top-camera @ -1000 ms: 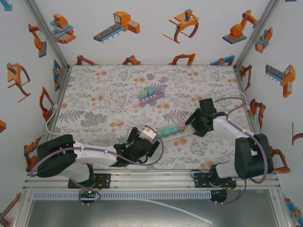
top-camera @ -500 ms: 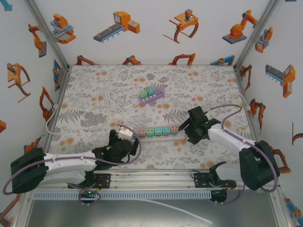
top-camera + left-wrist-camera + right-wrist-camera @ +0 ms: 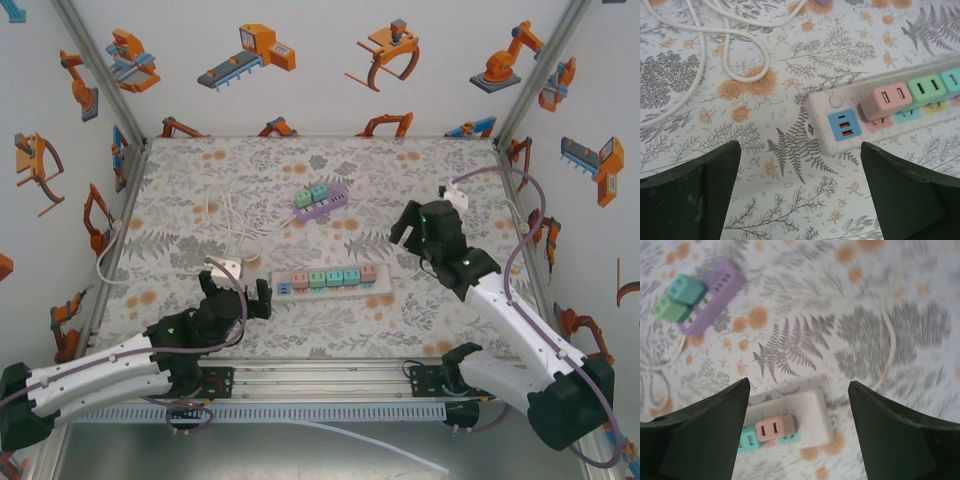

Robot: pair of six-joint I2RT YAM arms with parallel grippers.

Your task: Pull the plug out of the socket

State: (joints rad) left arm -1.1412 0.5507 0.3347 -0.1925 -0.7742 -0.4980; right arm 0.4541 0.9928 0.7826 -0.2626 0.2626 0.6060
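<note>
While the socket strip point(image 3: 335, 291) is lying left to right on the bench point(image 3: 200, 170), plugs point(image 3: 340, 277) in it, we are holding the left hand point(image 3: 238, 295) open and empty just beside its left end, nearer than the open right hand point(image 3: 412, 228)

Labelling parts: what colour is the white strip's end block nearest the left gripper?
Blue block, red ports; left wrist view shows it best.

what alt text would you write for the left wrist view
The left gripper, open and empty, hangs over a floral tablecloth. Ahead to the right lies a white power strip carrying a blue USB module and a pink adapter; a white cable loops at upper left.
</note>
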